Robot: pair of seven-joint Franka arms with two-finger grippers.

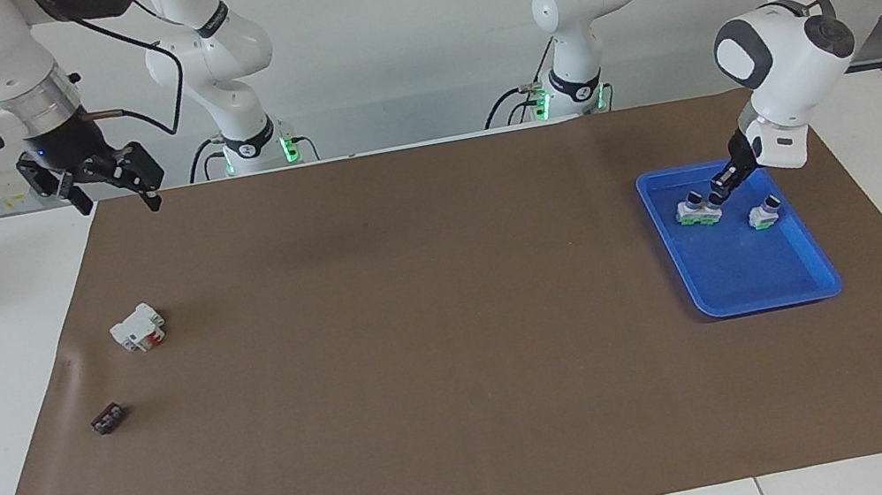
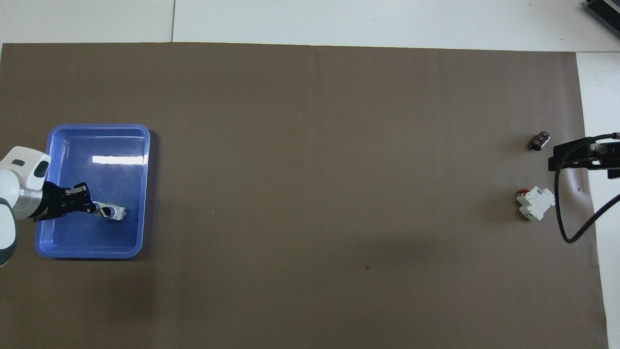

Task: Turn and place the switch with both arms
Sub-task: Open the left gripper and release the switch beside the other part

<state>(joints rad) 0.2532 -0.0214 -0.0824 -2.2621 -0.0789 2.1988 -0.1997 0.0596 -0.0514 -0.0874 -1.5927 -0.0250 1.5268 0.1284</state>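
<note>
— Looking at the left gripper point(image 1: 720, 192) first: where is it?

— Down inside the blue tray point(image 1: 758, 293), a shallow glossy plastic rectangle with rounded corners, at the left arm's end of the table. Its tip is at the black knob of a switch point(image 1: 707, 214), a small white plastic block showing green at its base. Whether it grips the switch, I cannot tell.

— Anything close by?

— A neighbouring switch point(image 1: 687, 213) sits tight beside it, and a third switch point(image 1: 763, 215) lies a little apart, all in the tray's half nearer the robots. The rest of the tray floor is bare.

— And the right gripper point(image 1: 115, 197)?

— It waits in the air over the side edge of the matte brown mat point(image 1: 419, 332), its jaws spread wide, holding nothing.

— What lies at that end?

— A chunky white block with a red part point(image 1: 137, 327), and farther from the robots a small black piece point(image 1: 108, 419), both near the mat's edge. A broad flat stretch of mat separates them from the tray.
</note>
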